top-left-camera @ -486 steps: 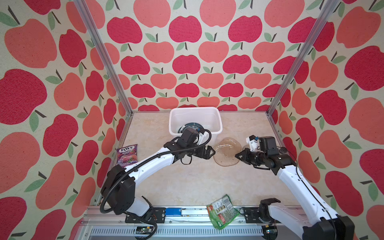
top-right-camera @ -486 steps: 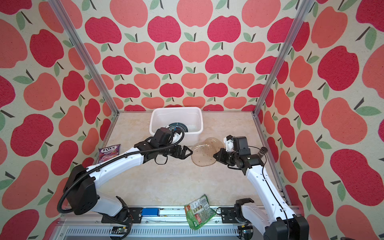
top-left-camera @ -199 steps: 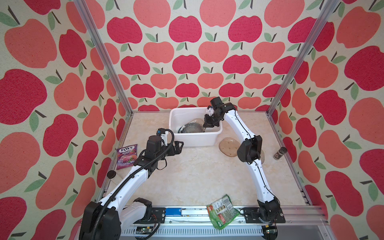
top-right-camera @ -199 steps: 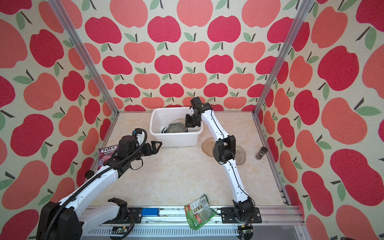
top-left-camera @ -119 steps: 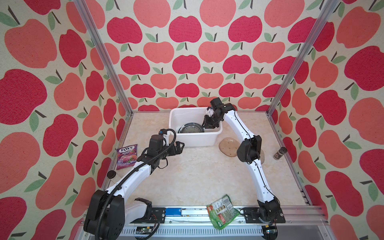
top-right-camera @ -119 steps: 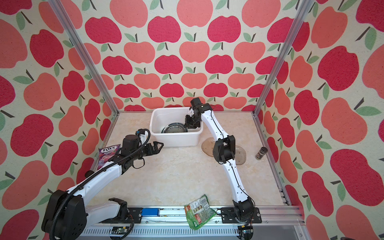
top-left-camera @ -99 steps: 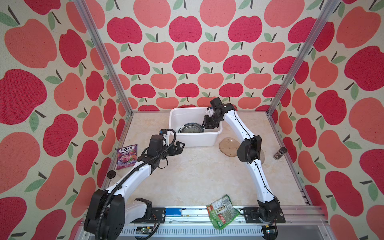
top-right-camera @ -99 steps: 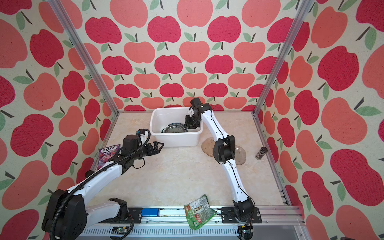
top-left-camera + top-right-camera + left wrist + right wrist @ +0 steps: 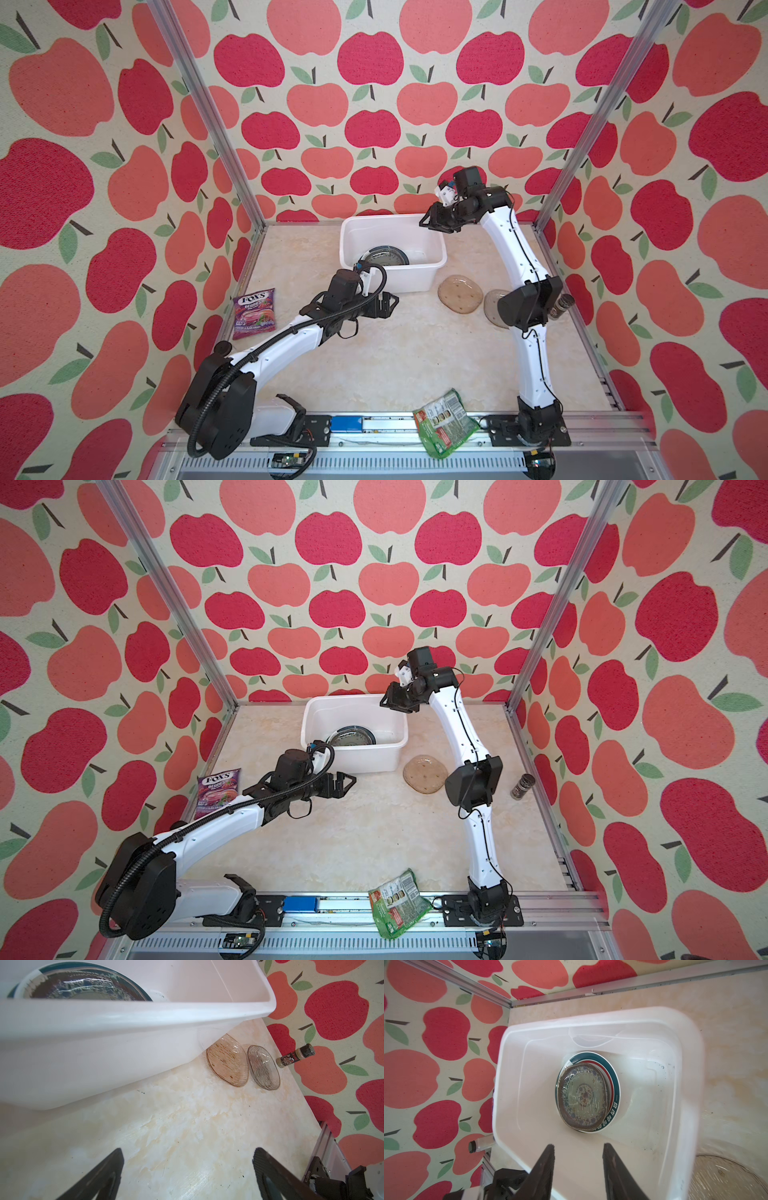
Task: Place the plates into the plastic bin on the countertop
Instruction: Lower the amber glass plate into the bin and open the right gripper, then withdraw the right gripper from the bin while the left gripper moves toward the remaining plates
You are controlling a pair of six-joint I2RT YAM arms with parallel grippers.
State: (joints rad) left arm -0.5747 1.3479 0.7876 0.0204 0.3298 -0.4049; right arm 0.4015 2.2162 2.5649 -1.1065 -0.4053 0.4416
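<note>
Left jaws stand spread wide and hold nothing, hovering low over the beige marble-look desk [image 9: 374,365] near the front wall of the plastic bin [image 9: 395,277], clear of it. The right jaws, reaching over the bin's rear right corner, are parted part-way with nothing between them and hang above the tub without touching it. This bin is a deep white translucent tub with rounded corners, set at the back of the desk. In the right wrist view a stack lies flat on its floor: a white round teal-rimmed plate [image 9: 615,1086] at the bottom, and on top an amber glass plate [image 9: 583,1095] with a blue-patterned plate showing through it. Outside, just right of the bin, a second amber plate [image 9: 460,294] lies flat on the desk, and beside it a paler glass plate [image 9: 263,1068], partly hidden behind the right arm's elbow in a top view. A spice jar [image 9: 523,786] stands near the right wall.
</note>
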